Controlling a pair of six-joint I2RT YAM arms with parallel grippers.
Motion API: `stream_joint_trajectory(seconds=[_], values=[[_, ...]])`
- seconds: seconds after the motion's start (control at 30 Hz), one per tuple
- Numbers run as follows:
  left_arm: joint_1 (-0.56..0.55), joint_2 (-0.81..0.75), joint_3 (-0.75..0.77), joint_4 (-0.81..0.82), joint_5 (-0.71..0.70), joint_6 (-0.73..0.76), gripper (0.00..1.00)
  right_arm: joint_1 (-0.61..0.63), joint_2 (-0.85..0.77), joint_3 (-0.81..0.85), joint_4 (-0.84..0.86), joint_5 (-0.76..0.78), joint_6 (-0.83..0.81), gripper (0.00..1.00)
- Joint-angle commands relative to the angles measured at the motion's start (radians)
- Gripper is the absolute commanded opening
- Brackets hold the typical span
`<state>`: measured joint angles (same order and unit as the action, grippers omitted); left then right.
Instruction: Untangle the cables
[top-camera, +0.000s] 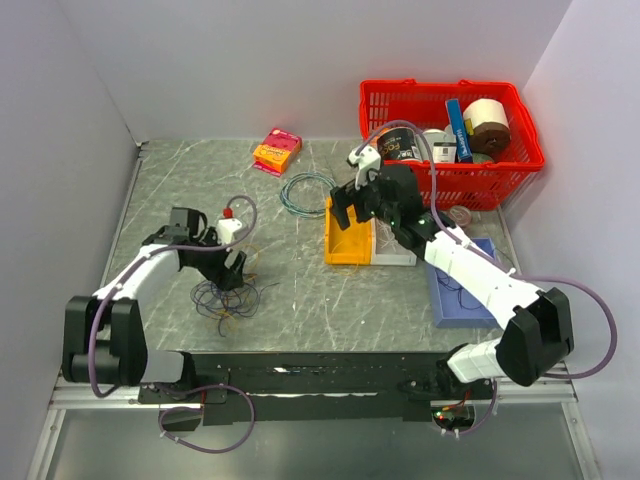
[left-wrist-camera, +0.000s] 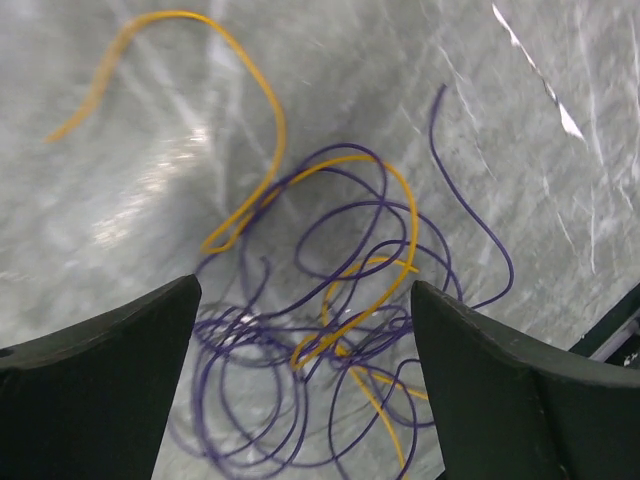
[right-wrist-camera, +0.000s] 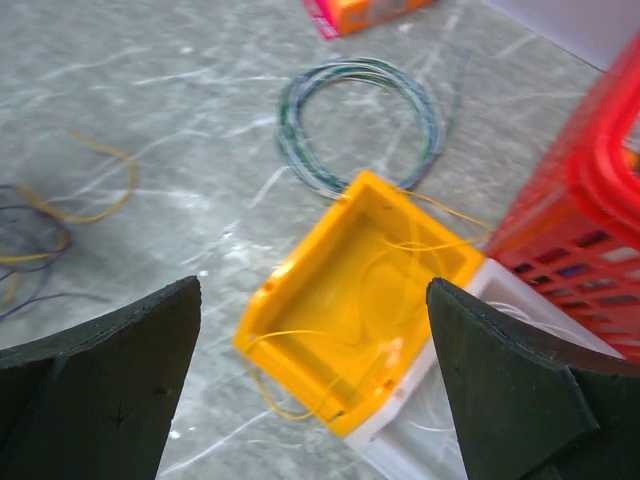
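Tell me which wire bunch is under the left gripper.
The messy purple-and-yellow tangle below the left gripper, not the neat blue-green coil by the yellow bin.

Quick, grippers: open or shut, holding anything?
Left gripper: open, empty, over the cables.
Right gripper: open, empty, above the yellow bin.

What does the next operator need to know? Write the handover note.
Left gripper: open, empty, poised over the cable tangle.
Right gripper: open, empty, above the yellow bin.
Cables: purple and yellow strands knotted together on the table at left; thin yellow strands lie in the yellow bin.
Done: some yellow strands sorted out.
Left: separate the purple-yellow tangle.
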<state>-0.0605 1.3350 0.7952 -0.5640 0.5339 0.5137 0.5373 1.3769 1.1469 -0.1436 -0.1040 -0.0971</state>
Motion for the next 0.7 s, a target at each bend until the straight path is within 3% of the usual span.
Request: stream_joint_trajectory(seconds=[0.0, 0.07, 0.1, 0.17, 0.2, 0.4, 0.53, 0.67], values=[[-0.039, 0.056, -0.013, 0.056, 0.015, 0.043, 0.87, 0.029, -0.048, -0.044, 0.029, -0.088, 0.049, 1.00], [-0.050, 0.073, -0.019, 0.070, -0.006, 0.033, 0.78, 0.039, -0.056, -0.061, 0.036, -0.109, 0.062, 1.00], [-0.052, 0.085, -0.011, 0.079, -0.015, 0.026, 0.58, 0.043, -0.058, -0.064, 0.039, -0.114, 0.065, 1.00], [-0.052, 0.090, 0.027, 0.069, -0.017, 0.002, 0.30, 0.053, -0.065, -0.075, 0.047, -0.121, 0.076, 1.00], [-0.050, 0.073, 0.045, 0.043, -0.005, -0.009, 0.01, 0.056, -0.068, -0.078, 0.050, -0.128, 0.080, 1.00], [-0.050, -0.127, 0.191, -0.017, 0.162, -0.112, 0.01, 0.107, -0.085, -0.111, 0.123, -0.216, 0.145, 1.00], [-0.050, -0.126, 0.372, -0.169, 0.239, -0.141, 0.01, 0.162, -0.076, -0.115, 0.202, -0.282, 0.178, 1.00], [-0.050, -0.129, 0.536, -0.359, 0.311, -0.074, 0.01, 0.202, -0.064, -0.081, 0.280, -0.381, 0.203, 1.00]])
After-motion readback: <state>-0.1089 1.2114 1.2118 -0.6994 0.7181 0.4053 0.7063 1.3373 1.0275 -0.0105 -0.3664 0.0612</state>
